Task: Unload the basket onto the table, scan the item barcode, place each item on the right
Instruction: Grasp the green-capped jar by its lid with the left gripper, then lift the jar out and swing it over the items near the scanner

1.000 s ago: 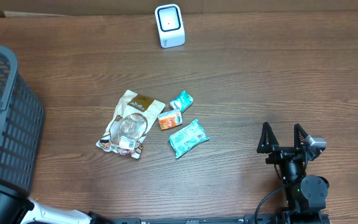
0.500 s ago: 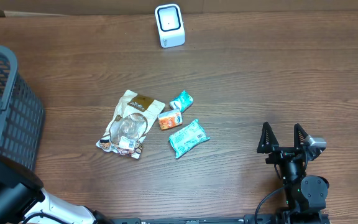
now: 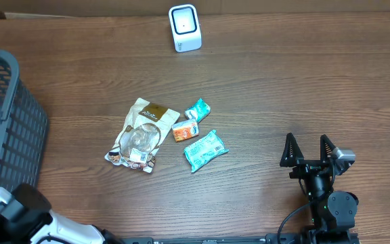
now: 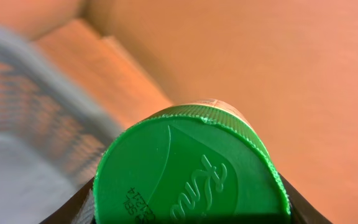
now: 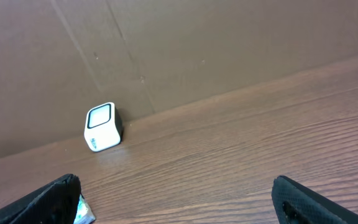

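Left gripper [image 4: 186, 214] is found pinching a green-lidded round container [image 4: 185, 168], with one dark finger seen at each side of the lid. Printed characters are noted on the lid. The container is held high above the level of the grey plastic mesh basket [image 4: 23, 130] at the table's left end. Right gripper [image 3: 309, 150] is recorded spread wide, nothing between its fingers, over the brown wooden table [image 3: 283, 81]. A white cube-shaped scanner [image 3: 185, 27] is noted at the far edge, well apart from both grippers.

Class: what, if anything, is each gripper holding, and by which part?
The left gripper grips a green-lidded container by opposite sides near its lid. The right gripper is open, empty.
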{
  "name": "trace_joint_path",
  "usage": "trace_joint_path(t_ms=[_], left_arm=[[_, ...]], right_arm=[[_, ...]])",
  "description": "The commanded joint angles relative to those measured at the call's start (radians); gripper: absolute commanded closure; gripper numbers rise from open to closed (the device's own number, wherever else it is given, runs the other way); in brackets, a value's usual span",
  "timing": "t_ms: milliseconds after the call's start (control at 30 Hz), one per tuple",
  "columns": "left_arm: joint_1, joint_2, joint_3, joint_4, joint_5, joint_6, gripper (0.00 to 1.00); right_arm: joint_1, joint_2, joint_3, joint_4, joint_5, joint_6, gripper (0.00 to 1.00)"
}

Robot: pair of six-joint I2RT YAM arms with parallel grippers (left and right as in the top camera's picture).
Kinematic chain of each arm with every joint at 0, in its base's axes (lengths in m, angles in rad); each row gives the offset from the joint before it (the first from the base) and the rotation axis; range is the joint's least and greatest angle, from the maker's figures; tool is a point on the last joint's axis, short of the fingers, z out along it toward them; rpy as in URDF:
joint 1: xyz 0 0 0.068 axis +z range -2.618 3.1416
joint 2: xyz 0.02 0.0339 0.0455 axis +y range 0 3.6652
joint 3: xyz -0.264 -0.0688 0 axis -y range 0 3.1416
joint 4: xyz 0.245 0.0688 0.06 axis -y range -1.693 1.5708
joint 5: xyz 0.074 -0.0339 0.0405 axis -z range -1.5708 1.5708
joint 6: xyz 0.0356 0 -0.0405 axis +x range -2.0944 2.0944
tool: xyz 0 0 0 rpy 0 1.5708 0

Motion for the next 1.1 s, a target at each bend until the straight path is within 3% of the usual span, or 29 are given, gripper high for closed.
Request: trace_joint_path(t_ms=[0,167,300,467,800,1067], left_arm=[[-0.088,-0.097,0.043,-0.018,0.162,-0.017,0.83],[-0.270,-0.128,0.043,-0.119,0.072,0.072,0.82],[-0.533,-0.123,0.003,-0.281,-0.346,0.150,0.82],[-0.740,-0.112,-0.111,-0.298,-0.575,0.151,0.81],[-1.035,-0.111,-0.553,-0.030,-0.622,0.127,0.82],[-1.270,-0.097,-0.683,0.185,-0.623,0.055,0.81]], right_arm=[[0.008,-0.008,-0.010,0.007,0.013,-0.004,0.00],[0.008,-0.008,-0.010,0.007,0.013,-0.004,0.00],[0.008,-0.008,-0.011,0.007,0.013,-0.004,0.00],[0.008,-0.008,-0.010,0.007,0.013,-0.004,0.00],[0.008,-0.008,-0.010,0.007,0.013,-0.004,0.00],[0.008,-0.008,-0.010,0.007,0.013,-0.004,0.00]])
